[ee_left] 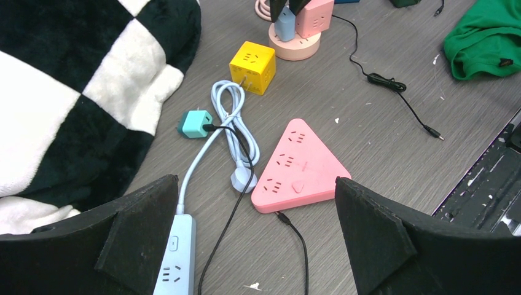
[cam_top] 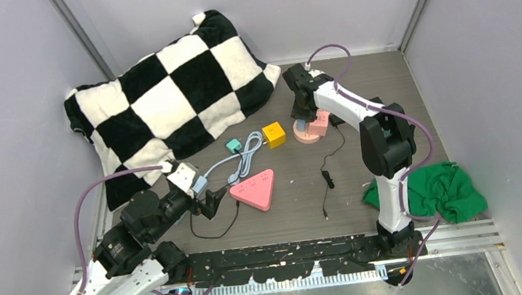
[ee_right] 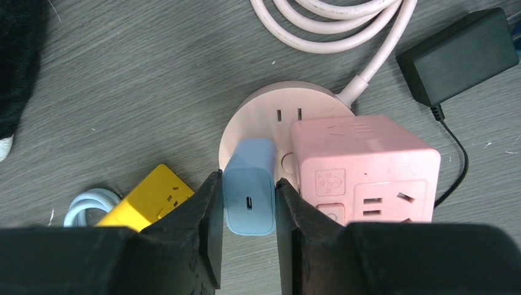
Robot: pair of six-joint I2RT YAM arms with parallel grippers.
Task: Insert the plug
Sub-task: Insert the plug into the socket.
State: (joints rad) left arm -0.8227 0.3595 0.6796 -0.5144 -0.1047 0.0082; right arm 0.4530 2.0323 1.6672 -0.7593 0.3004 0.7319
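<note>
Right gripper (ee_right: 248,200): pinched on the light blue plug (ee_right: 249,169), one finger flat on each side, USB port facing the wrist camera.

The plug is held upright over the round pink socket base (ee_right: 270,104), at its left part and just beside the pink cube socket (ee_right: 362,160) that stands on the same base. Whether the prongs are seated cannot be told. The base is placed toward the far edge of the worktop (cam_top: 384,90), slightly right of the middle. A black adapter (ee_right: 458,55) with a thin black lead is seen just beyond it.

Left gripper (ee_left: 256,203): fingers spread wide, nothing between them, held above the near left part of the worktop.

Below it, a light blue power strip (ee_left: 175,255) and the pink triangular strip (ee_left: 301,166) are seen near the middle. A teal adapter (ee_left: 195,123) and a yellow cube socket (ee_left: 252,66) are placed further toward the far edge.

A checkered pillow (cam_top: 165,99) fills the far left corner. A green cloth (cam_top: 435,191) is noted at the near right corner.
</note>
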